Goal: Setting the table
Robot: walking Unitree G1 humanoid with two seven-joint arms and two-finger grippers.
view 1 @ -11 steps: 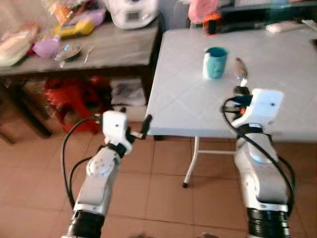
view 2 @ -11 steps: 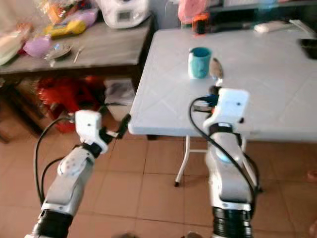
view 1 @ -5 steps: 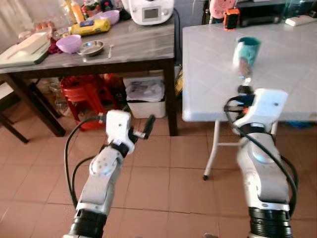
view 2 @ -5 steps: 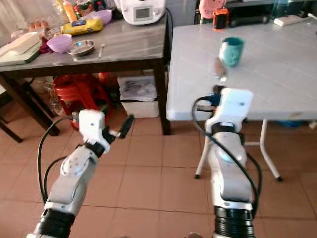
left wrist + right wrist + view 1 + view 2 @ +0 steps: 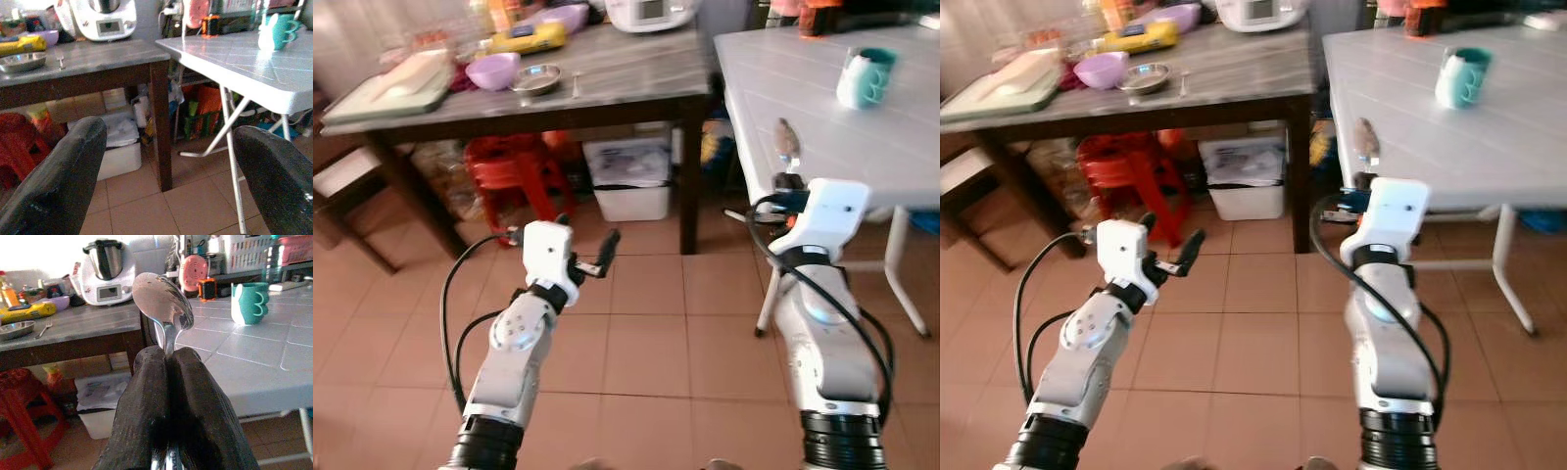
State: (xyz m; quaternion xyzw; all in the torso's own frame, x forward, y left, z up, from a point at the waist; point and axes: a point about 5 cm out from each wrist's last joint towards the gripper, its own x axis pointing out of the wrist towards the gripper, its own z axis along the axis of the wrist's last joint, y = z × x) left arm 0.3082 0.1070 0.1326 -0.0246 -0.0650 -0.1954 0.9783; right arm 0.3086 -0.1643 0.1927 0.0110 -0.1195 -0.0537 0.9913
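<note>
My right gripper [image 5: 168,360] is shut on two metal spoons [image 5: 160,298], bowls pointing up; the spoons stand in front of the white table's [image 5: 822,108] near edge. A teal and white mug [image 5: 866,77] sits further back on that table. My left gripper [image 5: 168,161] is open with nothing between its fingers, held above table height over the tiled floor [image 5: 646,333]. On the dark wooden table [image 5: 607,78] to the left lie a metal bowl [image 5: 537,78], a fork [image 5: 576,86] and a purple bowl [image 5: 493,70].
A white kitchen appliance [image 5: 651,12] stands at the back of the dark table, with a tray [image 5: 391,83] at its left end. Under it are a red stool [image 5: 514,171] and a white bin [image 5: 631,181]. The white table's folding legs [image 5: 901,284] stand at right.
The camera has swung left and pulled back: both tables have shifted right in the picture and more floor shows. The right gripper still holds the spoons; the left stays open.
</note>
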